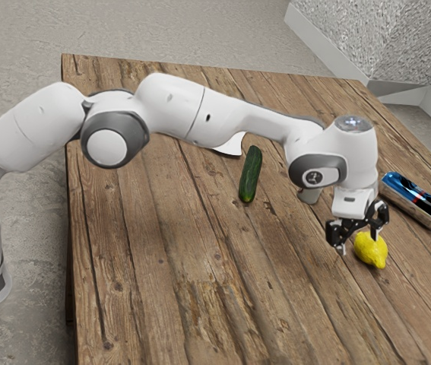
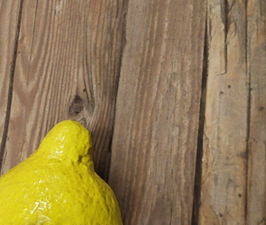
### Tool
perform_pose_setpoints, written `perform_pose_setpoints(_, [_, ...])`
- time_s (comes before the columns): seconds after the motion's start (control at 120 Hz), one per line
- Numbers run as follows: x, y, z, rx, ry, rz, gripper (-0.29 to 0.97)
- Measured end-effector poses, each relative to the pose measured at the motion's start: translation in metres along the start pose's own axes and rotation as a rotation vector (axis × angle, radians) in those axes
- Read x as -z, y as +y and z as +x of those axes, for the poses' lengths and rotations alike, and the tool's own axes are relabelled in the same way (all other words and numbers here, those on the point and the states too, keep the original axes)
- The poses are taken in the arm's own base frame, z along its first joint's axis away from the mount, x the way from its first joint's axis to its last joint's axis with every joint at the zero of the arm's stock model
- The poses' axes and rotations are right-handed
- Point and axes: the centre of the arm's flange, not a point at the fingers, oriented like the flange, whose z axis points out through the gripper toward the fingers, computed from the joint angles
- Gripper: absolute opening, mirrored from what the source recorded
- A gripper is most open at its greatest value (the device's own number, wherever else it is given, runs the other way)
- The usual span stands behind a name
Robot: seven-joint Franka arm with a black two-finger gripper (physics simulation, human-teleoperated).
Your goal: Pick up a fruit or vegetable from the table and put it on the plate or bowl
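Observation:
A yellow lemon (image 1: 372, 251) lies on the wooden table (image 1: 185, 266) near the exterior view's right. My gripper (image 1: 359, 232) hangs right over it, open, its black fingers (image 1: 338, 236) spread a little wider than the fruit and straddling its top. In the wrist view the lemon (image 2: 53, 187) sits just under my hand, its pointed end toward a knot in the planks. A green cucumber (image 1: 250, 175) lies at mid-table. A white plate or bowl (image 1: 234, 146) shows as a sliver behind my forearm, mostly hidden.
A blue and silver can (image 1: 413, 199) lies on its side near the table's right edge, just beyond the lemon. Bare planks stretch across the near half of the table. A grey floor and a wall corner surround the table.

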Motion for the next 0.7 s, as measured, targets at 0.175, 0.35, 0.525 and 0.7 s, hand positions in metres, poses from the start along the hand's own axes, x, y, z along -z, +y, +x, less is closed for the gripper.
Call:
perform_pose_setpoints(0.175, [0.001,-0.009,-0.012,-0.005,-0.010,0.062,0.62])
perform_pose_setpoints(0.35, [-0.003,-0.013,-0.018,-0.008,-0.009,0.101,0.61])
perform_pose_setpoints(0.525, [-0.019,-0.011,-0.020,-0.007,-0.002,0.111,0.61])
perform_pose_setpoints(0.7, [-0.027,-0.010,-0.021,-0.005,0.004,0.121,0.62])
